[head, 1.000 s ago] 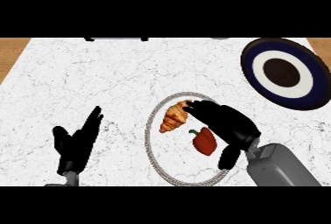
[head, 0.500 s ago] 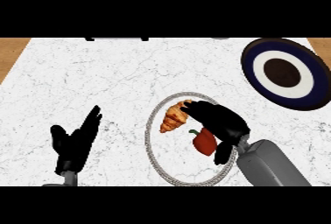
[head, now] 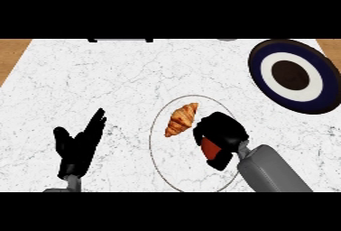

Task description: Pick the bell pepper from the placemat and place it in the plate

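Bell pepper: you see the red bell pepper only in part, under the curled fingers of the right hand, on the right half of the placemat.
Right hand: your right hand covers the pepper from above; its fingers and thumb are curled round it, so only a red strip shows between them.
Placemat: the pale round placemat with a thin dark rim lies on the counter; the right hand and pepper sit inside its rim.
Croissant: a golden croissant lies on the same mat, just left of the right fingers and apart from the pepper.
Plate: the dark blue plate, with its white ring and dark centre, stands well beyond the right fingers, up and to the right, near the counter's far right corner.
Left hand: your left hand rests open, fingers straight and pointing up, well to the left of the mat, holding nothing.
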You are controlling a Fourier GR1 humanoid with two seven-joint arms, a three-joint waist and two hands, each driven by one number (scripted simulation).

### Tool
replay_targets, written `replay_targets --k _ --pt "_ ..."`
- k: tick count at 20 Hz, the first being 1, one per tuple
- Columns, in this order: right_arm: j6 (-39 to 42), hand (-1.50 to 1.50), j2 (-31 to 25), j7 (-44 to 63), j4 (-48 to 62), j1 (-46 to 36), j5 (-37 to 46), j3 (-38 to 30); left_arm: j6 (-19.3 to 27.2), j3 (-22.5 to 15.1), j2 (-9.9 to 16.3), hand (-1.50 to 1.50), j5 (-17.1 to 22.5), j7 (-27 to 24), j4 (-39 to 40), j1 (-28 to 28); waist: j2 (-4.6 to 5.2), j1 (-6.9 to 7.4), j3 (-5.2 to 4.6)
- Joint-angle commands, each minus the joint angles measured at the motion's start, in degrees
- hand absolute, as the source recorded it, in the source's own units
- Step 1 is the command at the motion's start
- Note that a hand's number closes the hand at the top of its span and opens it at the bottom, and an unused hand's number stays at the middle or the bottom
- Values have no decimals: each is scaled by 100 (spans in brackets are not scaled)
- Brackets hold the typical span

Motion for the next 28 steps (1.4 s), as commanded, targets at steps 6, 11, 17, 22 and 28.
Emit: replay_targets --k 6,11,17,22,28 --pt "-1048 150 879 2036 997 -751 315 -1681 3 -44 -141 0 -26 31 150 -44 116 -49 -30" --pt "-2225 150 994 3900 1069 -1082 652 -2819 -4 58 -12 0 -28 -66 -17 137 140 -75 -42" --pt "-4076 150 1009 5508 1089 -2107 2132 -3126 -95 -185 -105 0 -88 15 -27 91 213 325 -59" --pt "-5198 150 1059 6903 1464 -2723 3469 -3362 -201 -211 -77 0 -55 67 -16 -125 263 480 -57" --pt "-6243 150 1276 7928 1745 -2970 4690 -3979 -156 -248 -84 0 -133 131 28 -186 255 466 -34"
